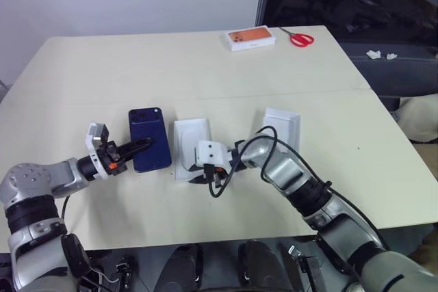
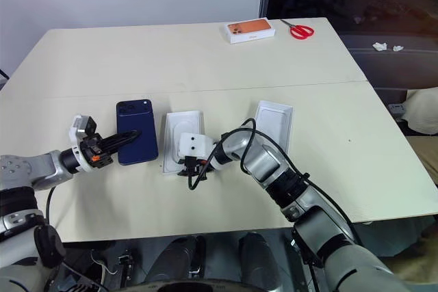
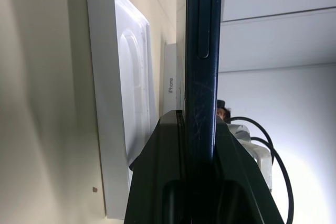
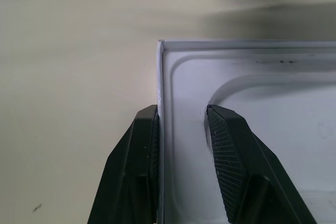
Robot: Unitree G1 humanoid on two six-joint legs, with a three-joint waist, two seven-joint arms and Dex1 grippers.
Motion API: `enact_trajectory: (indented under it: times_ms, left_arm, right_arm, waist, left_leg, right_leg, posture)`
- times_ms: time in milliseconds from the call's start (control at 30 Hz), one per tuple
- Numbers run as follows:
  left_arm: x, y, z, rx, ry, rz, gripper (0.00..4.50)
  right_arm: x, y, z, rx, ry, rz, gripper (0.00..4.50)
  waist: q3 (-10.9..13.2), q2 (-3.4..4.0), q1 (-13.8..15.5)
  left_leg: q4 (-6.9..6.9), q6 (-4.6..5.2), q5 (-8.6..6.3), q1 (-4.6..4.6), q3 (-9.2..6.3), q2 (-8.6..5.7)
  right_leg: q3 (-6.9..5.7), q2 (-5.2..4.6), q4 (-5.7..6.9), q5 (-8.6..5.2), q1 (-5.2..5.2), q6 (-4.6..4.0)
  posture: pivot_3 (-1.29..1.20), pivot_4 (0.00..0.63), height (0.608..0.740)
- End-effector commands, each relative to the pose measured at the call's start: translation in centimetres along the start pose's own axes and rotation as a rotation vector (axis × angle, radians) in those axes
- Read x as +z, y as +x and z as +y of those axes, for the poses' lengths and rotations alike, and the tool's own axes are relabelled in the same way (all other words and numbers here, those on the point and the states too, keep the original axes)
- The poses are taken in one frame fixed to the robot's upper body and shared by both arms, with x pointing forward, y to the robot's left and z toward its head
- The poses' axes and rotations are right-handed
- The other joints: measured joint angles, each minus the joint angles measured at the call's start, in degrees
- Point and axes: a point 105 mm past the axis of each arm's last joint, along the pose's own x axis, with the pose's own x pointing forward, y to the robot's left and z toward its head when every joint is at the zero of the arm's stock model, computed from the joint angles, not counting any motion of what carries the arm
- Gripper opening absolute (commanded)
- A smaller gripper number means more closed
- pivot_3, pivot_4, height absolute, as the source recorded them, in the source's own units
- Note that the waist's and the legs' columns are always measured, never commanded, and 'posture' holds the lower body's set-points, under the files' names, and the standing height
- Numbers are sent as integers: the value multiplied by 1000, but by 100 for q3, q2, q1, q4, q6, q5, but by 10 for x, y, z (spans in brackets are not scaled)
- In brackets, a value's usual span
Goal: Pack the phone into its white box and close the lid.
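My left gripper point(image 1: 142, 146) is shut on one edge of the phone point(image 1: 152, 131), a dark blue slab with its camera cluster at the far corner. In the left wrist view the phone point(image 3: 202, 35) shows edge-on between the black fingers, a little above the table. Just to its right lies the white box point(image 1: 189, 138), an open shallow tray. My right gripper point(image 4: 181, 124) is open at the tray's near corner, with one finger outside the thin rim point(image 4: 159, 77) and one inside. Further right, the lid point(image 1: 283, 125) lies with its plain white inside facing up.
A white box with an orange phone print point(image 1: 250, 37) and red-handled scissors point(image 1: 301, 38) lie at the table's far edge. A seam point(image 1: 274, 95) crosses the beige tabletop behind the work area. The table's right edge point(image 1: 410, 169) drops off beside dark furniture.
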Motion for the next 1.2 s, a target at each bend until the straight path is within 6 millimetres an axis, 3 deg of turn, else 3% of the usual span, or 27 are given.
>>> enact_trajectory:
  times_ms: [33, 167, 267, 367, 633, 733, 800, 933, 1167, 1200]
  left_arm:
    - [6, -4, -13, -44, 45, -19, 0]
    - [7, -3, -11, -42, 41, -19, 0]
    - [6, -2, -10, -42, 38, -15, 0]
    - [5, -2, -10, -42, 36, -10, 0]
    - [3, 9, -13, -56, 57, 19, 0]
    - [-3, 27, -14, -60, 71, 50, 0]
    - [-9, 36, -10, -34, 84, 70, 0]
    - [-17, 49, -9, -31, 84, 108, 0]
    - [-21, 67, -11, -45, 75, 135, 0]
    - [-22, 70, -11, -46, 73, 142, 481]
  right_arm:
    - [-2, 5, 0, -4, 22, 17, 1490]
    - [-3, 7, -2, -34, 40, 16, 1490]
    - [2, 2, -4, -38, 69, -8, 2348]
    - [12, -7, -6, -53, 45, -34, 3786]
    - [33, -49, -18, -144, 24, -80, 3786]
    - [20, -81, -30, -216, 52, -44, 3786]
    - [8, -90, -34, -249, 71, -10, 3786]
    - [-7, -96, -36, -276, 92, 30, 3786]
    - [-9, -91, -34, -292, 111, 27, 3786]
    - [-9, -91, -34, -297, 111, 27, 3839]
  waist:
    - [0, 0, 4]
    - [0, 0, 2]
    - [0, 0, 12]
    - [1, -1, 21]
    - [7, -10, 45]
    - [8, -12, 96]
    - [10, -15, 158]
    - [11, -16, 159]
    - [12, -17, 176]
    - [11, -17, 176]
  left_leg:
    - [0, 0, 0, 0, 0, 0]
    - [0, 0, 0, 0, 0, 0]
    - [0, 0, 0, 0, 0, 0]
    - [3, -3, 2, -3, 0, -4]
    - [4, 3, -2, -7, 0, -7]
    - [7, 6, -3, -9, -1, -8]
    - [13, 9, -5, -9, -1, -12]
    - [8, 10, -6, -10, 0, -9]
    - [11, 7, -3, -10, 0, -8]
    - [11, 5, -2, -10, 0, -8]
  right_leg:
    - [0, 0, 0, 0, 0, 0]
    - [0, 0, 0, 0, 0, 0]
    - [0, 0, 1, 0, -1, 0]
    - [0, -4, 0, 0, -1, 0]
    - [0, -6, 0, 0, -3, 0]
    - [-2, -8, -1, 0, -1, 0]
    - [-3, -12, -4, 0, 4, 0]
    - [-2, -10, -5, 0, 0, 0]
    - [-3, -8, -4, 1, 1, 1]
    - [-3, -8, -4, 0, 2, 1]
  posture:
    - [0, 150, 740]
    - [0, 150, 740]
    - [0, 150, 740]
    - [0, 150, 740]
    - [0, 150, 740]
    - [0, 150, 740]
    - [0, 150, 740]
    - [0, 150, 740]
    - [0, 150, 740]
    - [0, 150, 740]
